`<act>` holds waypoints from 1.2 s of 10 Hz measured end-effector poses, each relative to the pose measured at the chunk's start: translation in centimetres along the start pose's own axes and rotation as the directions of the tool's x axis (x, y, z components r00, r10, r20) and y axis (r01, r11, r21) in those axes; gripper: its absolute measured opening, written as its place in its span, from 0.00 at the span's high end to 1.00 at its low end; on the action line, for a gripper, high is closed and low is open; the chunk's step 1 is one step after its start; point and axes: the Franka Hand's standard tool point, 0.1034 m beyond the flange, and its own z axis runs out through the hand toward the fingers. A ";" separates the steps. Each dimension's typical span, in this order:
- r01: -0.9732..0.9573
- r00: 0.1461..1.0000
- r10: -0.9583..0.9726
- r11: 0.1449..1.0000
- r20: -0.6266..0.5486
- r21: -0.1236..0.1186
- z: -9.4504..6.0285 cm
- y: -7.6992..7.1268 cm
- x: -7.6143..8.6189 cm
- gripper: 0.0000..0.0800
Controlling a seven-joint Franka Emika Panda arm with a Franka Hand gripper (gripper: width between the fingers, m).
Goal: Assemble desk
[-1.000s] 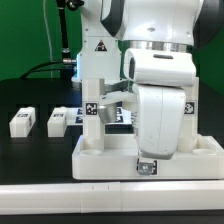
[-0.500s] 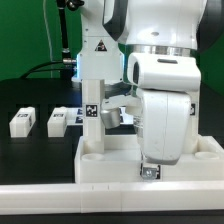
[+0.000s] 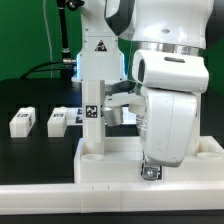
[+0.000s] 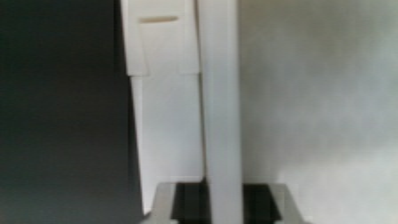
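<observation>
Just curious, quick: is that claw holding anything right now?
Gripper: closed on the rim of the tabletop.

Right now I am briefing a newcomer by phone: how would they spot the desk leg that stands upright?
Find the wide white tabletop at the front, under the big robot arm. At its corner on the exterior view's left, the upright leg rises, its tag facing the camera. The two loose legs lie flat on the black table, farther left.

The desk point(image 3: 110, 163) looks matt white plastic, the table point(image 3: 35, 155) matt black, the robot arm point(image 3: 175, 110) glossy white.
</observation>
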 end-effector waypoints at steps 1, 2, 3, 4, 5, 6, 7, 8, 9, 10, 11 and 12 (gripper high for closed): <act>-0.002 1.000 0.002 1.000 0.000 0.000 0.0 0.0 -0.1 0.82; -0.002 1.000 0.002 1.000 0.000 0.000 0.0 0.0 -0.1 0.82; -0.002 1.000 0.002 1.000 0.000 0.000 0.0 0.0 -0.1 0.60; -0.003 1.000 0.003 1.000 0.000 0.001 0.0 0.0 -0.2 0.60; -0.003 1.000 0.003 1.000 0.000 0.001 0.0 0.0 -0.2 0.36; -0.003 1.000 0.003 1.000 0.001 0.001 0.0 0.0 -0.2 0.22; -0.004 1.000 0.004 1.000 0.001 0.001 0.0 0.0 -0.2 0.20; -0.004 1.000 0.004 1.000 0.001 0.001 0.0 0.0 -0.3 0.20; -0.004 1.000 0.004 1.000 0.001 0.001 0.1 0.0 -0.3 0.19; -0.005 1.000 0.005 1.000 0.001 0.001 0.1 0.0 -0.3 0.19; -0.005 1.000 0.005 1.000 0.001 0.001 0.1 0.0 -0.3 0.19; -0.026 1.000 0.026 1.000 0.003 0.002 -0.2 0.2 -0.7 0.19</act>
